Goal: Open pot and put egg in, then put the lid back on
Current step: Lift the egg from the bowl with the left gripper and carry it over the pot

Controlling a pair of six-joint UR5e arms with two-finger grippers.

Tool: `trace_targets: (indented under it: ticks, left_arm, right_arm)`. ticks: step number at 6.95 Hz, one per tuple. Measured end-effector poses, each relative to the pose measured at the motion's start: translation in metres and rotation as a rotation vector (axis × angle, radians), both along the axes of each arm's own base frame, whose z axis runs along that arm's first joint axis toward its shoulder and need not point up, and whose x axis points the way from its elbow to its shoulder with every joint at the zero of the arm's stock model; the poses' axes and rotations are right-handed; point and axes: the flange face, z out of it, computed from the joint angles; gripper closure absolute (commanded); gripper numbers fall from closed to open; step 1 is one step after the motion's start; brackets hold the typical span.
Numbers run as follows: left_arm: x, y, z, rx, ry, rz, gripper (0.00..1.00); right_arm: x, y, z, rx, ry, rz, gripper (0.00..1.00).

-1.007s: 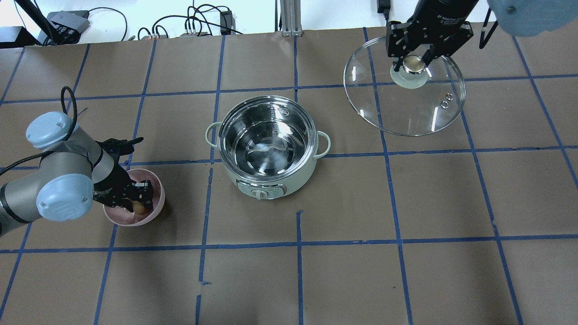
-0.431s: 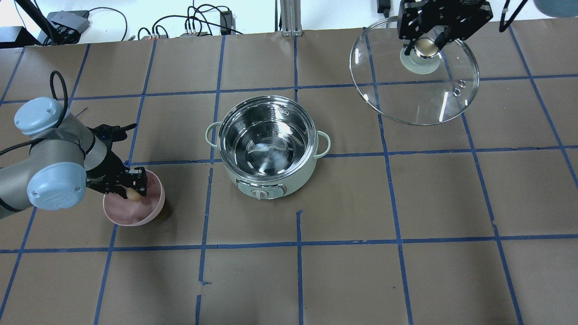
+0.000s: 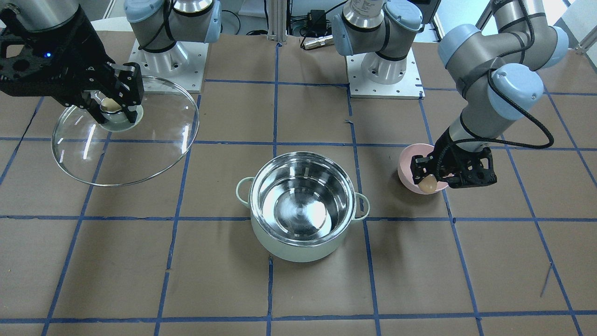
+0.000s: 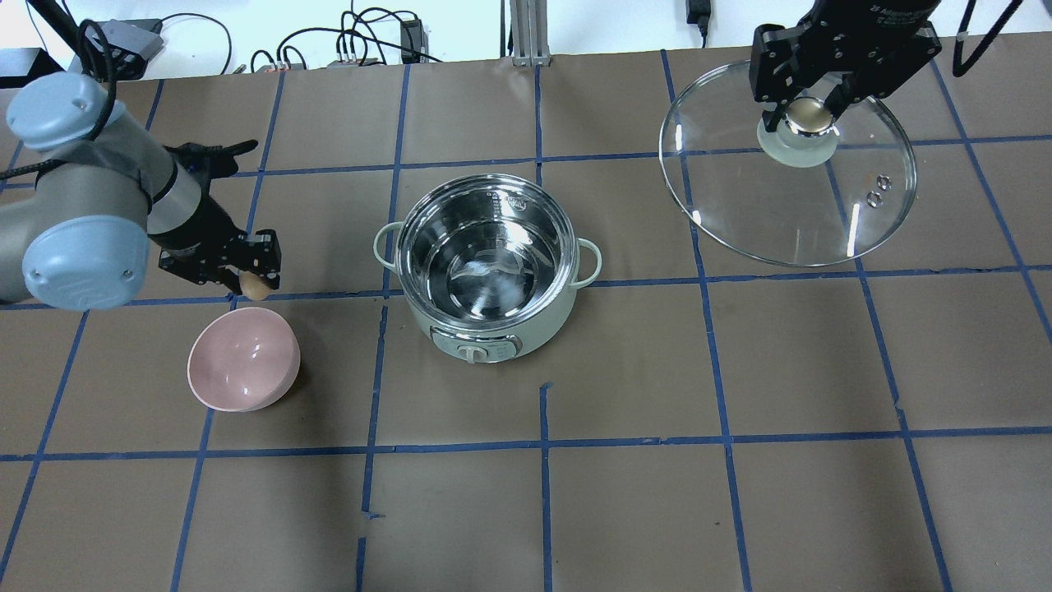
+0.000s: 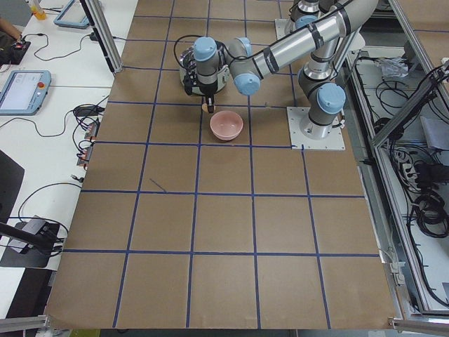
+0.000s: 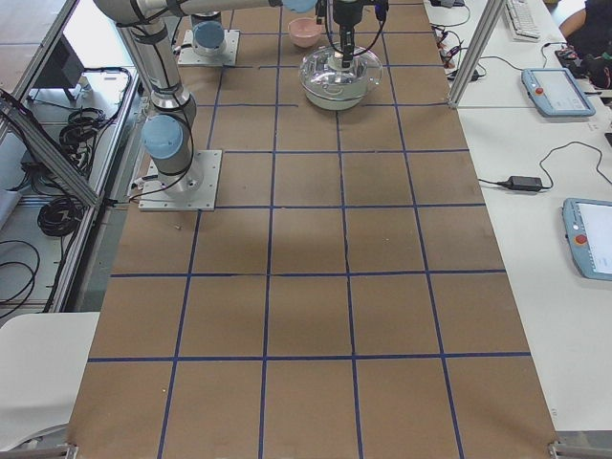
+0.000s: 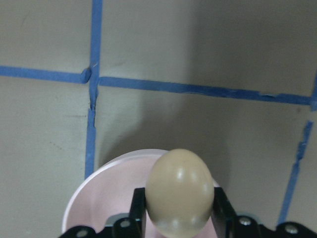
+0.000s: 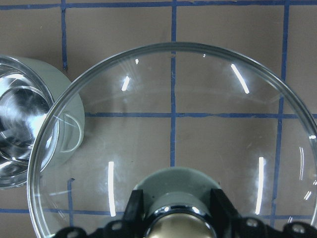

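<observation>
The mint-green pot (image 4: 486, 265) stands open mid-table, its steel inside bare; it also shows in the front view (image 3: 302, 212) and at the left edge of the right wrist view (image 8: 22, 119). My left gripper (image 4: 255, 284) is shut on the light-brown egg (image 4: 256, 287) and holds it in the air to the pot's left, above and behind the pink bowl (image 4: 243, 370). The egg shows between the fingers in the left wrist view (image 7: 179, 191) and the front view (image 3: 427, 184). My right gripper (image 4: 808, 115) is shut on the knob of the glass lid (image 4: 789, 201), held raised at the far right.
The pink bowl (image 3: 409, 164) is empty and sits left of the pot; it also shows in the left wrist view (image 7: 109, 193). Cables and boxes (image 4: 353, 41) lie beyond the table's far edge. Blue tape lines grid the brown table (image 4: 625, 493).
My left gripper has lifted the egg out of the pink bowl and moved it back, away from the bowl. My right gripper has carried the lid further right.
</observation>
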Motion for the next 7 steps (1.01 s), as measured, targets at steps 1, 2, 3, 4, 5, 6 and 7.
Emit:
trace_targets:
  ticks: [1,2,3,4,5,6,7]
  left_arm:
    - [-0.047,-0.006,0.015,-0.027,0.006,0.000,0.98]
    - [-0.090,-0.006,0.020,-0.051,0.010,-0.013,0.98]
    - [-0.127,-0.007,0.019,-0.084,0.016,-0.023,0.98]
    - [-0.161,-0.005,0.011,-0.100,0.022,-0.040,0.98]
    - [-0.186,-0.001,0.000,-0.095,0.020,-0.062,0.95]
    - [-0.198,0.002,-0.008,-0.093,0.013,-0.078,0.62]
    - [-0.202,0.002,-0.011,-0.094,0.007,-0.084,0.20]
  right_arm:
    - [0.001,0.003,0.000,0.002,-0.001,0.004,0.91]
    - [0.002,0.004,0.000,0.004,-0.004,0.005,0.91]
    - [0.002,0.004,-0.001,0.006,-0.008,0.004,0.91]
    - [0.002,0.004,-0.002,0.008,-0.010,0.003,0.91]
    - [0.002,0.004,-0.002,0.010,-0.012,0.002,0.91]
    - [0.001,0.004,-0.003,0.011,-0.013,0.002,0.91]
    - [0.001,0.004,-0.004,0.012,-0.014,0.001,0.91]
